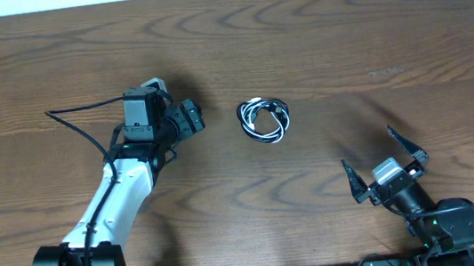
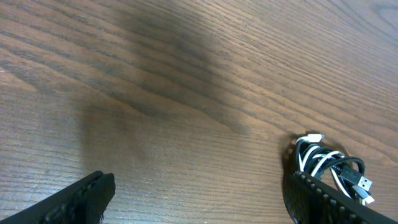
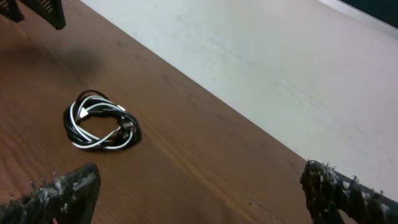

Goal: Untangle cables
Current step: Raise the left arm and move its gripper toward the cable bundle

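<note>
The cables (image 1: 264, 119) lie coiled together in one small bundle on the wooden table, a black cord and a white cord wound into each other. My left gripper (image 1: 194, 118) stands open a short way to the left of the bundle, pointing at it. In the left wrist view the bundle (image 2: 329, 165) sits just beyond the right finger (image 2: 320, 202), not between the jaws. My right gripper (image 1: 366, 146) is open near the front right, well apart from the bundle (image 3: 99, 121), which shows far ahead of its left finger (image 3: 62, 194). Both grippers hold nothing.
The table's far edge (image 3: 205, 93) runs behind the bundle, with pale floor beyond it. A thick black wire (image 1: 85, 137) loops off the left arm. The left arm's fingers (image 3: 43, 9) show at the top left of the right wrist view.
</note>
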You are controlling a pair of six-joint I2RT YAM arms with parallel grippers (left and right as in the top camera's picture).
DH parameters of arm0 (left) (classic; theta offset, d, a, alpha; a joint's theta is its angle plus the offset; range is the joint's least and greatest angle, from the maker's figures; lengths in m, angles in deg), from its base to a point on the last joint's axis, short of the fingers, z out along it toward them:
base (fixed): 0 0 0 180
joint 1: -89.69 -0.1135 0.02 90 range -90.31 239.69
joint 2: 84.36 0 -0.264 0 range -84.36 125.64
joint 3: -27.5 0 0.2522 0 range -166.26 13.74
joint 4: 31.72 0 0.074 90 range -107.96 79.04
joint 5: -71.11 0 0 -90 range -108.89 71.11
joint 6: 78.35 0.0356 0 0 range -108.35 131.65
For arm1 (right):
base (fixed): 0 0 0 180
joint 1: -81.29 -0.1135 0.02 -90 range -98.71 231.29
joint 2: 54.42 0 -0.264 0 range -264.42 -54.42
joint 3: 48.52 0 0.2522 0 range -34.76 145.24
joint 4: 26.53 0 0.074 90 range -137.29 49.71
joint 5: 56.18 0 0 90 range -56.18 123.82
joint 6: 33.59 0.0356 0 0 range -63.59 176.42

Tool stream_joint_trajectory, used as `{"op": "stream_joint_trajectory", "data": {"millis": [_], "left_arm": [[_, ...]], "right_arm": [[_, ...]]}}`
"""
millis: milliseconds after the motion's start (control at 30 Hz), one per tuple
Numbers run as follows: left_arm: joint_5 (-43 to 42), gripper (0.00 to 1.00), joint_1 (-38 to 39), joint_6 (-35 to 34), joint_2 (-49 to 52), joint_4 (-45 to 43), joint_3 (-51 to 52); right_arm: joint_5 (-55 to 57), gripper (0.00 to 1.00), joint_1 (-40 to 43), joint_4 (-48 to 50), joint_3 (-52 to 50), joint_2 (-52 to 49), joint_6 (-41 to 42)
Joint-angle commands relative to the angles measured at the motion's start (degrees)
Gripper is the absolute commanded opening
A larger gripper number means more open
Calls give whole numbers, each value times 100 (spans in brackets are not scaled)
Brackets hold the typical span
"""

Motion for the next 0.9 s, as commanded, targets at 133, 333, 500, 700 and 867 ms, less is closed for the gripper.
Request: {"op": "stream_joint_trajectory", "data": {"millis": [133, 333, 500, 700, 867], "left_arm": [[98, 92, 13, 74, 55, 4, -103], [96, 92, 13, 72, 55, 4, -103], [101, 92, 13, 74, 55, 4, -103], [-570, 98, 13, 70, 55, 26, -103], [-1434, 90, 13, 33, -9, -192, -107]], "right_arm": [[52, 99, 28, -33, -9, 31, 61], [59, 99, 31, 103, -9, 31, -52], [-122, 99, 24, 107, -9, 31, -87], [-1054, 99, 20, 98, -9, 31, -24], [-1082, 99, 26, 236, 9, 31, 1005]]}}
